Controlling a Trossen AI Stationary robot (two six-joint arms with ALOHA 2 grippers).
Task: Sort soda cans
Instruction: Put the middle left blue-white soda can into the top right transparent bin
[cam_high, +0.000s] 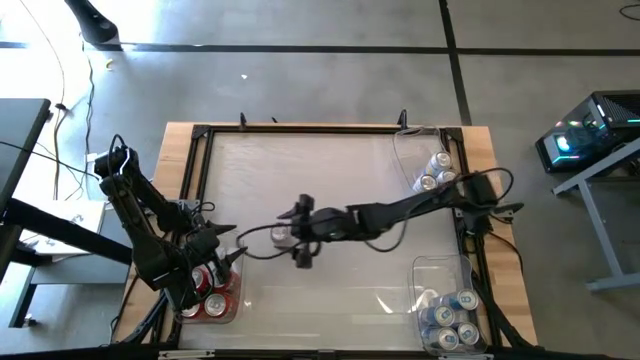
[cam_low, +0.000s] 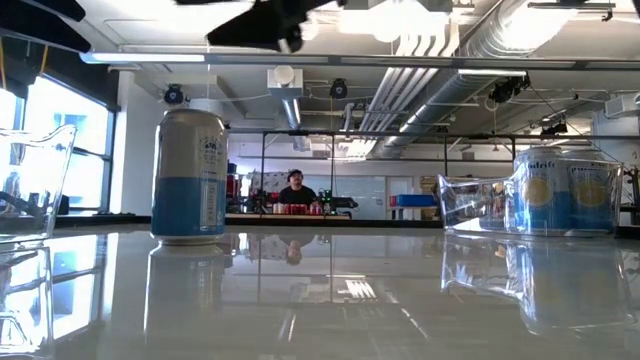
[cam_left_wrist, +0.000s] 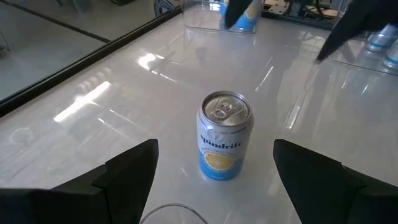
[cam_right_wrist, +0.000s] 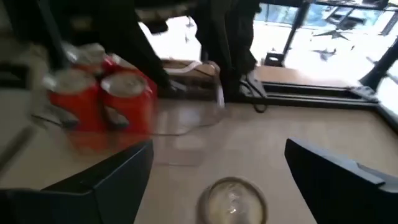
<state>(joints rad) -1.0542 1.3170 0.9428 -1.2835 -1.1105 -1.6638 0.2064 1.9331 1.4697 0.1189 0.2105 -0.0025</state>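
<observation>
One silver-blue soda can (cam_high: 282, 235) stands upright on its base in the middle of the table; it also shows in the low view as the can (cam_low: 190, 175) and in the left wrist view as the can (cam_left_wrist: 224, 137). My right gripper (cam_high: 299, 236) hovers above it, open, its fingers well above the can's silver top (cam_right_wrist: 231, 199) without touching. In the low view the right gripper (cam_low: 270, 20) sits well above the can. My left gripper (cam_high: 230, 252) is open, just left of the can, pointing at it. Red cans (cam_right_wrist: 99, 93) stand in the near-left bin.
A clear bin (cam_high: 212, 298) at the near-left corner holds red cans. A bin (cam_high: 432, 165) at the far right holds silver cans. A bin (cam_high: 448, 315) at the near right holds several silver-blue cans. A black frame (cam_high: 300, 128) rims the table. A person (cam_low: 295, 185) sits far behind.
</observation>
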